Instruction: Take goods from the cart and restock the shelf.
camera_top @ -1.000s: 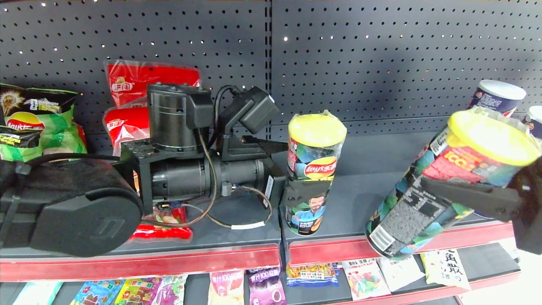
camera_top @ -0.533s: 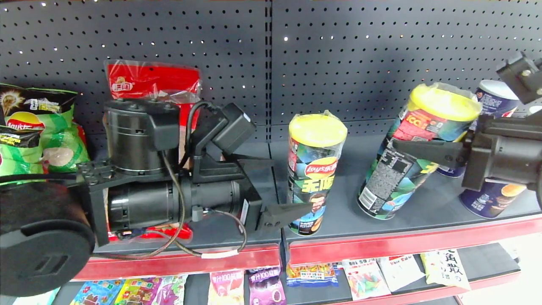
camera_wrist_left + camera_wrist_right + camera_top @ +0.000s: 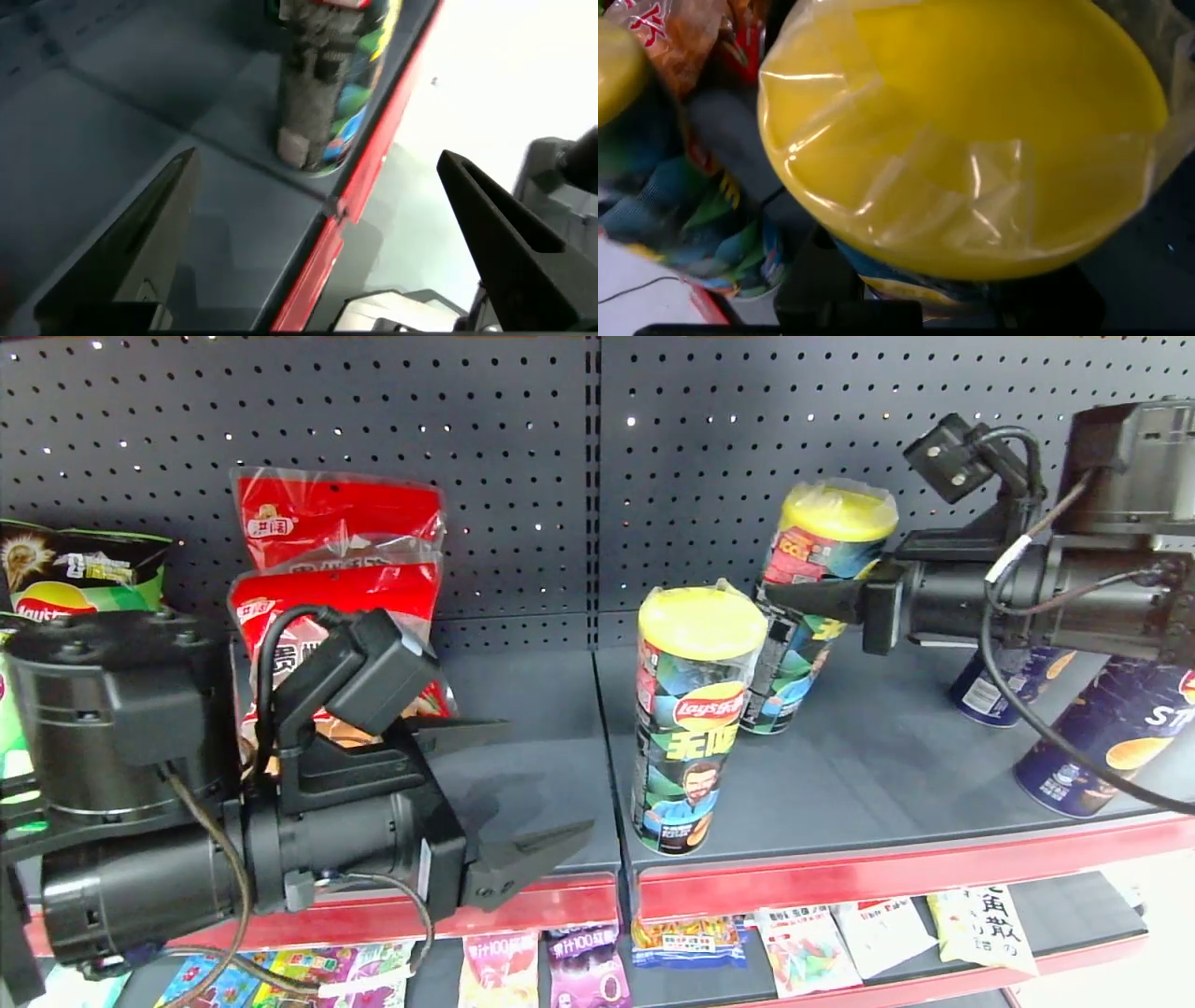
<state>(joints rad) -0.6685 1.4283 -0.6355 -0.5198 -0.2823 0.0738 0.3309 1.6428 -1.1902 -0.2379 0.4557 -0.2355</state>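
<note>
Your R hand [image 3: 812,605] is clamped on the can [image 3: 826,546] mid-body, at the back of the shelf [image 3: 868,765], just behind the front can [image 3: 695,719]. L hand [image 3: 546,779] is wide and empty, by the shelf's front lip, left of the front can.

Risks: let go w/ the can tipped like this and it'll prob. topple, likely onto the front can. Its base is close enough to knock that one off the lip. Can't tell if the base touches the shelf yet.

Long axis is near vertical but tipped: yellow lid up & toward robot's right, base down-left.
</note>
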